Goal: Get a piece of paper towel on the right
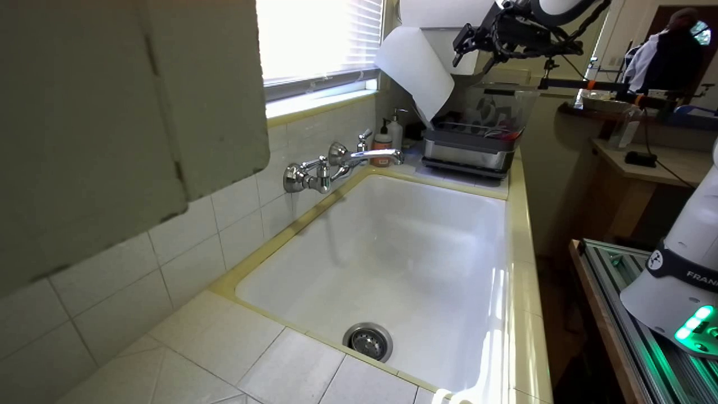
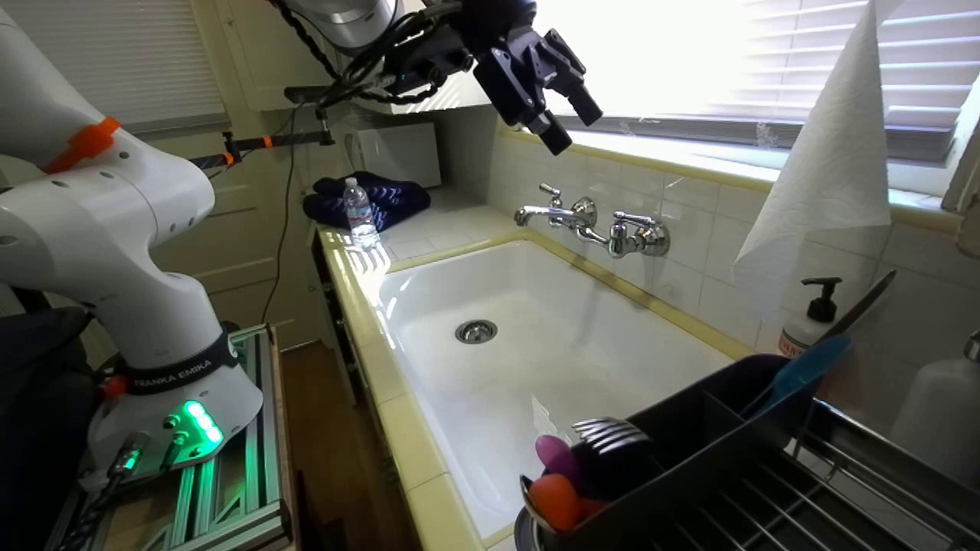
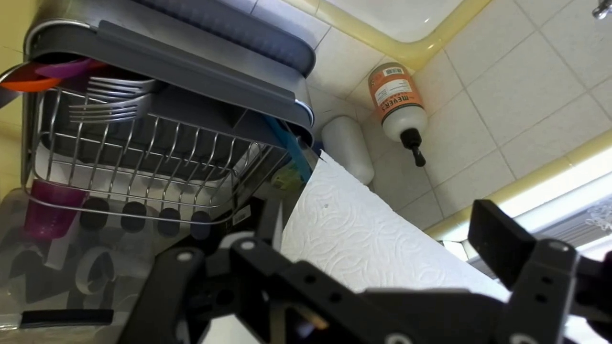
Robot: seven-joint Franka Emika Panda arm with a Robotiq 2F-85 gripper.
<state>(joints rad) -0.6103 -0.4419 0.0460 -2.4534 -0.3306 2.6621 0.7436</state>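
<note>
The towel point(image 1: 414, 70) hangs past the far end of the sink point(image 1: 387, 247) in an exterior view, with the gripper point(image 1: 472, 63) near it on the right, over the rack point(image 1: 468, 154). In an exterior view the towel point(image 2: 831, 161) is at the near right and the gripper point(image 2: 573, 124) is well to its left, a clear gap between them. The fingers stand apart. In the wrist view the towel point(image 3: 368, 234) shows beyond the fingers point(image 3: 499, 243), filling most of the space seen between them.

The towel is white, thin and limp. The wrist view shows embossed rings and petal shapes, one small dark speck near the upper corner, and a slightly rough edge on the upper right side. Both exterior views show it curving along its length.

It hangs down, its long axis slanted. In an exterior view it runs from upper left to lower right, the narrow end pointing down at the rack's left end. In an exterior view it widens downward and to the left, crossing the window point(image 2: 766, 53), with its lower left corner left of the black pump point(image 2: 821, 304). In the wrist view a corner points up, close to a blue utensil point(image 3: 289, 143); the wider part spreads to the lower right.
</note>
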